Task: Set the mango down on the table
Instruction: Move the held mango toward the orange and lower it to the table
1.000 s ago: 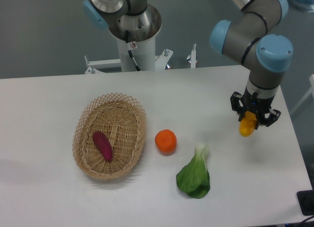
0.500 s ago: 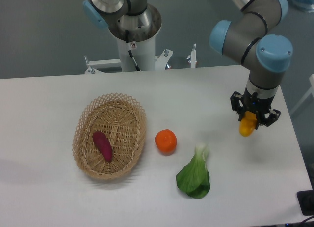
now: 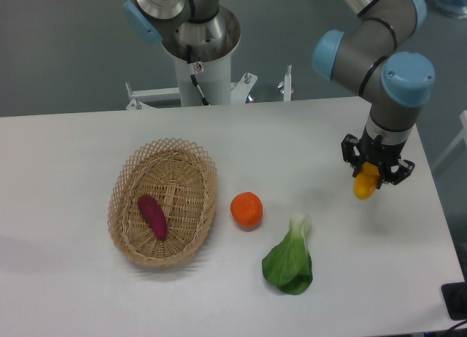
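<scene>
The mango [image 3: 365, 184] is a yellow-orange fruit held between the black fingers of my gripper [image 3: 368, 178] at the right side of the white table [image 3: 306, 133]. Only its lower end shows below the fingers. It hangs well above the tabletop. The gripper points straight down and is shut on the mango.
A wicker basket [image 3: 163, 200] with a purple sweet potato [image 3: 152, 216] stands at the left. A round orange [image 3: 246, 209] and a green bok choy [image 3: 290, 258] lie in the middle front. The table's right edge is close to the gripper.
The gripper with the mango has shifted very slightly to the left and up. Nothing else has moved.
</scene>
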Tool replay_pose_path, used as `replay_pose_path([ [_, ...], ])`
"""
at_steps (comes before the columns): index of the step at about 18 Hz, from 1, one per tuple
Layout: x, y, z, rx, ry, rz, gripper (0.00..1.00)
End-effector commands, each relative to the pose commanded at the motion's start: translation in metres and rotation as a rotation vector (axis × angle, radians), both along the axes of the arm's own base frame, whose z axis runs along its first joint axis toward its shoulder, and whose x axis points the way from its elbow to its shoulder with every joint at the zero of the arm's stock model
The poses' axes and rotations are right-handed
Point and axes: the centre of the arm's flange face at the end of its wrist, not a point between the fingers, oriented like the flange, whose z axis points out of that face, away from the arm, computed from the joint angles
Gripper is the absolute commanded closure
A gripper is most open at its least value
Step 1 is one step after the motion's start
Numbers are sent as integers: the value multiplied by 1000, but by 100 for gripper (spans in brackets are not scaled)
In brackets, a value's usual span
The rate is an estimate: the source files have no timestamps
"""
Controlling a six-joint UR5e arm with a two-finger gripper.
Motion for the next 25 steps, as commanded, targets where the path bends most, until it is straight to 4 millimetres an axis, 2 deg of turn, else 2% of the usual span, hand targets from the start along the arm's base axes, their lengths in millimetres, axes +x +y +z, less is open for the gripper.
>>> replay_pose_path([
  [3,17,-3,-16,-16,-31,-38,60],
  [4,34,-5,-19,-26,-44,-77,61],
  [6,51,-8,-24,-39,-60,-136,61],
  [8,70,-1,-29,-46,-74,-192,61],
  [10,79,-1,-29,-48,-79,-202,60],
  [13,109,22,-35,-58,-92,-266,60],
  [16,141,35,-42,-68,-111,-317,60],
  [17,150,35,-38,-67,-106,-335,60],
  [19,164,30,-45,-69,-125,-384,59],
  [21,176,30,-43,-69,-127,-429,58],
  [25,192,26,-50,-76,-143,-498,55],
])
